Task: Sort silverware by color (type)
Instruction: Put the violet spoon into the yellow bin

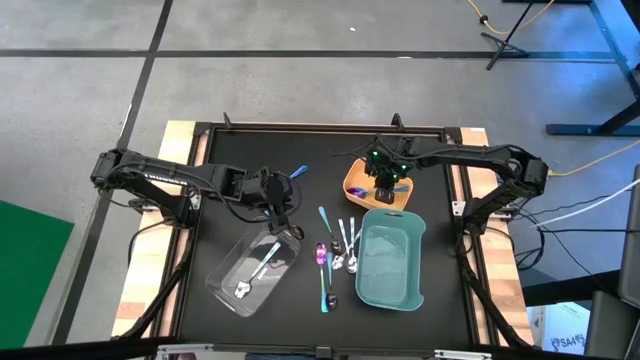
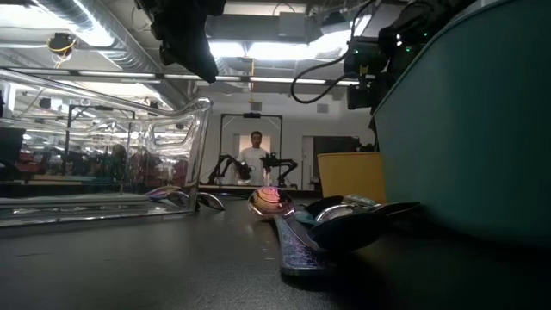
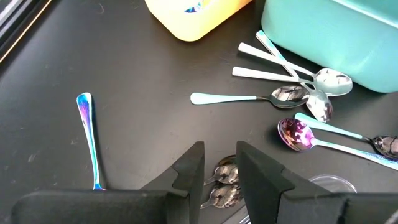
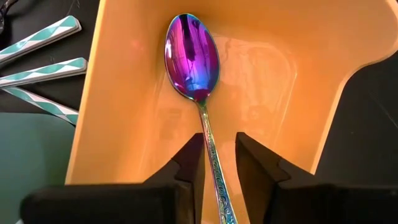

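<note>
My right gripper hovers open over the yellow tray. Its fingers stand on either side of the handle of an iridescent blue-purple spoon, which lies on the tray floor. My left gripper hangs, narrowly open, above the far end of the clear tray. Silver spoon bowls show below it through the gap. Several teal-handled and silver spoons lie loose between the clear tray and the teal tray. An iridescent utensil lies alone on the table.
The clear tray holds one spoon. The teal tray stands close to the loose spoons, and the yellow tray lies just beyond it. A person stands in the room far behind the table.
</note>
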Robot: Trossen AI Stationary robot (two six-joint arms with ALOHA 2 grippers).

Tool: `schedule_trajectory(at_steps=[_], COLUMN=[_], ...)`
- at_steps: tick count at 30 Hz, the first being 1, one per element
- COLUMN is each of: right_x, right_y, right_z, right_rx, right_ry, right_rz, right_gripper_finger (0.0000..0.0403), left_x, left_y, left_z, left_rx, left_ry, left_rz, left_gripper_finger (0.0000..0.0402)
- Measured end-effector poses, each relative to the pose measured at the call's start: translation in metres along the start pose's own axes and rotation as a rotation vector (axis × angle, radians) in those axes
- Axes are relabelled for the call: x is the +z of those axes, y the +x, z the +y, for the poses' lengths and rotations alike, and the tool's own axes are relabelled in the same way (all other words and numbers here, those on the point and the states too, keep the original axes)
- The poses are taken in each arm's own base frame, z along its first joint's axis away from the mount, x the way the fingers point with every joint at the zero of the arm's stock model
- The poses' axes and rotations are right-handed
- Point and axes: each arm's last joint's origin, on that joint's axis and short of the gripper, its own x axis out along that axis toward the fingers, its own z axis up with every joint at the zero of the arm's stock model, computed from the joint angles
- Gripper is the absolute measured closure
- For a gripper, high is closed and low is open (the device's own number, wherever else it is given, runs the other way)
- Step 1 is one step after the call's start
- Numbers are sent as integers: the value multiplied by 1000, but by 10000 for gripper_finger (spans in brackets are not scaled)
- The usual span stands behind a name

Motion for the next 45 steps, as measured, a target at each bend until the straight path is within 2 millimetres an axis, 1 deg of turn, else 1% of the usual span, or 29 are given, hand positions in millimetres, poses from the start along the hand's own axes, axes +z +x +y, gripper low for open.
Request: schedule_trajectory(at_steps=[6,18,21,25,28,33,42,45], right_x=[0,0,0,0,0,0,0,0], right_y=[0,0,0,0,0,0,0,0], right_z=[0,0,0,0,0,0,0,0], right_rx=[0,0,0,0,0,0,1,1], right_ry=[0,0,0,0,0,0,0,0], right_rz=[0,0,0,0,0,0,0,0], right_gripper_finger=[323,324,324,324,324,324,324,324], left_x=[0,2,6,14,21,28,31,30], left_y=[0,0,0,2,4,8,11,12], left_z=[0,5,6,12,19,36,66,76], left_rx=[8,159,154,101,51,4,-15,-11], left_ry=[0,-1,-7,35,70,137,303,317], left_rz=[-3,-71,-93,-119,-135,-132,-82,-53], left_gripper_finger=[315,315,315,315,315,315,315,315])
